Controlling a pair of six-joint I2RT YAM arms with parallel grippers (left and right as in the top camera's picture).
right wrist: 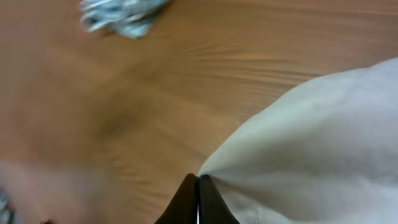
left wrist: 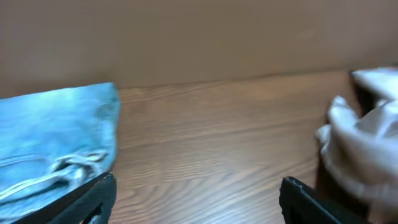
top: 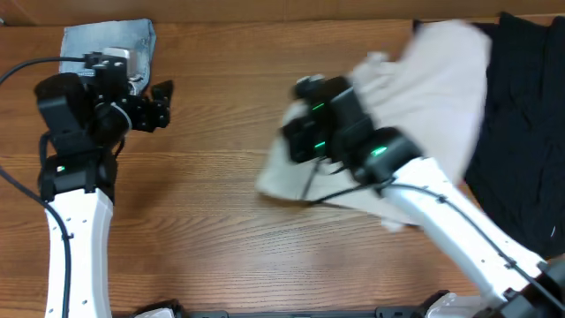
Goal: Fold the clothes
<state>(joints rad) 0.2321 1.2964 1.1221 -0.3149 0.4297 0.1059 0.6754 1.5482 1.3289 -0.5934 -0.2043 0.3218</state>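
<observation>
The clothes, a pale cream pair of shorts [top: 441, 79], lie bunched from mid-table toward the back right, partly lifted and blurred. My right gripper [top: 291, 119] is over their left end. In the right wrist view its jaws [right wrist: 198, 178] are shut, pinching a corner of the cream cloth [right wrist: 311, 143], which fans out to the right. My left gripper [top: 161, 104] hovers at the left, apart from the shorts. It is open [left wrist: 199, 199], with only bare wood between its fingers [left wrist: 99, 196]. The shorts [left wrist: 367, 143] appear at the right edge of the left wrist view.
A light-blue denim garment [top: 106, 40] lies at the back left, just behind my left gripper; it also shows as denim [left wrist: 56, 137] and blurred denim [right wrist: 121, 15]. Large black garments [top: 521, 115] cover the right side. Wooden table [top: 203, 203] spans between the arms.
</observation>
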